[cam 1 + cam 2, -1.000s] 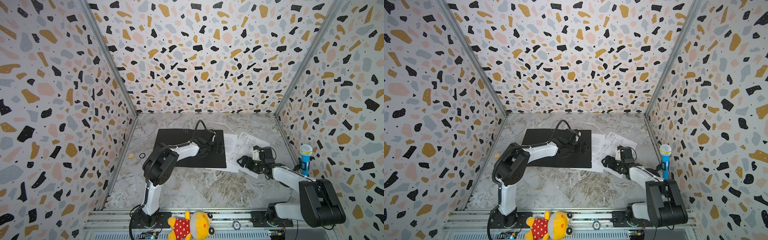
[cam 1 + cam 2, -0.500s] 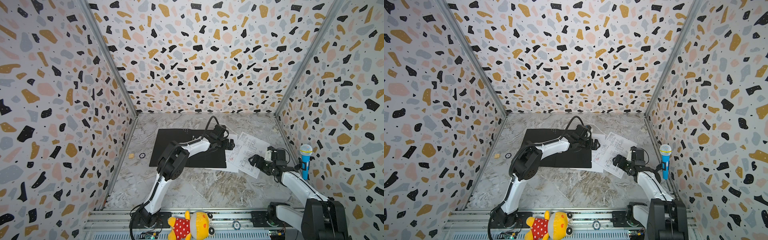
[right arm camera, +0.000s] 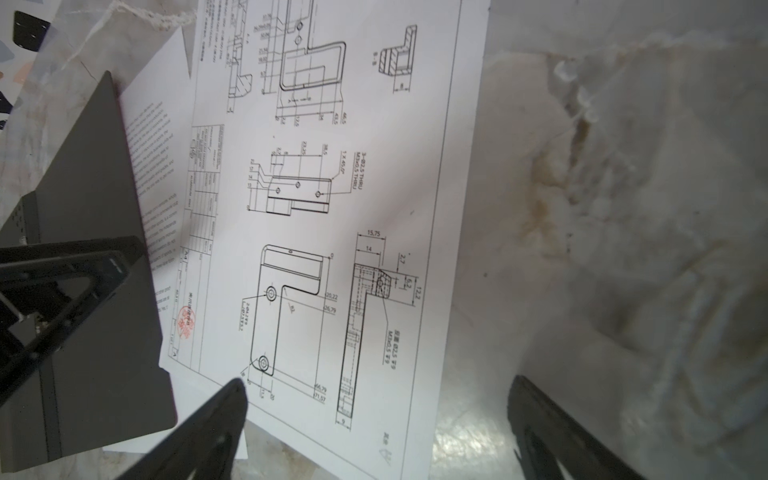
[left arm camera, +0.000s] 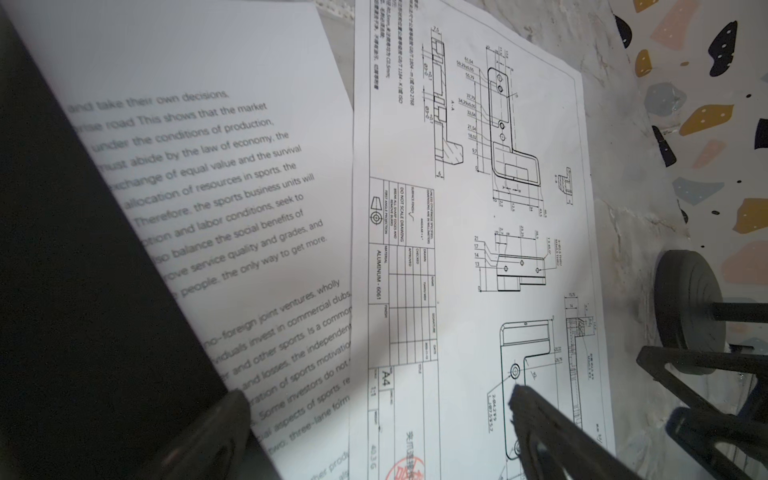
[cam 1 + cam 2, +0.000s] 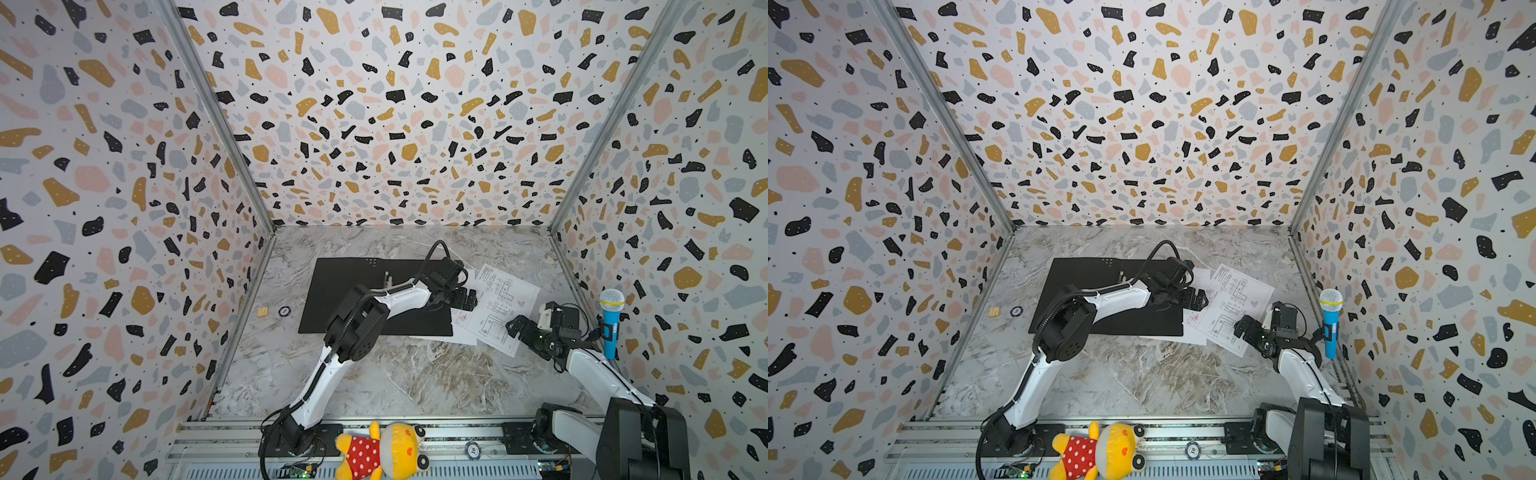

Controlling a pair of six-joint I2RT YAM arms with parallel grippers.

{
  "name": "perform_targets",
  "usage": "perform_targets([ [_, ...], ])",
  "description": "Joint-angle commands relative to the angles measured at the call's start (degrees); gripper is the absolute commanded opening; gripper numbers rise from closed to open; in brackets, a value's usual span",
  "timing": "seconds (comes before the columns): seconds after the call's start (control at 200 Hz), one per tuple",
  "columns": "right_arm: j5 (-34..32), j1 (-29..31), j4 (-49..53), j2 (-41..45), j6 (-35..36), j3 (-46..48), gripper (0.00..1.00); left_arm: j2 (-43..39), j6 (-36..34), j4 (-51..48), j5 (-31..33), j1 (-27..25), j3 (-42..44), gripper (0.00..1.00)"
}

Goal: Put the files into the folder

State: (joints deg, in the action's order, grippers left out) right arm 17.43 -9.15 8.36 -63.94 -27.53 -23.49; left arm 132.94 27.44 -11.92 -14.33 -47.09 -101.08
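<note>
On the marble tabletop (image 5: 415, 374) the folder (image 5: 345, 291) lies spread open, black inside up. The drawing sheet (image 5: 503, 307) lies just right of it, overlapping the text sheet (image 4: 232, 166), whose edge is under the folder's rim; neither is inside yet. The left pincer (image 5: 467, 297), low over where the sheets meet, and the right pincer (image 5: 518, 332), at the drawing sheet's outer edge, are both released and empty. The step looks like a first pickup, so the next move calls for lifting one free paper edge alone and carrying it onto the black panel.
</note>
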Motion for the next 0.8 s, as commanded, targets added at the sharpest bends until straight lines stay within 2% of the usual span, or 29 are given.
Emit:
perform_targets([
  [0.0,1.2,-0.3,-1.1,-1.0,0.4,1.1,0.99,2.0,-1.3,-1.3,0.4,-1.5,-1.4,1.00],
  [0.521,8.4,-0.3,-7.4,-4.5,-2.9,4.8,0.98,2.1,-1.1,-1.1,-1.1,-2.2,0.1,1.00],
  [0.791,9.8,-0.3,-9.1,-5.3,-3.8,5.5,0.98,2.1,-0.3,-0.6,-2.6,-2.5,0.6,1.00],
])
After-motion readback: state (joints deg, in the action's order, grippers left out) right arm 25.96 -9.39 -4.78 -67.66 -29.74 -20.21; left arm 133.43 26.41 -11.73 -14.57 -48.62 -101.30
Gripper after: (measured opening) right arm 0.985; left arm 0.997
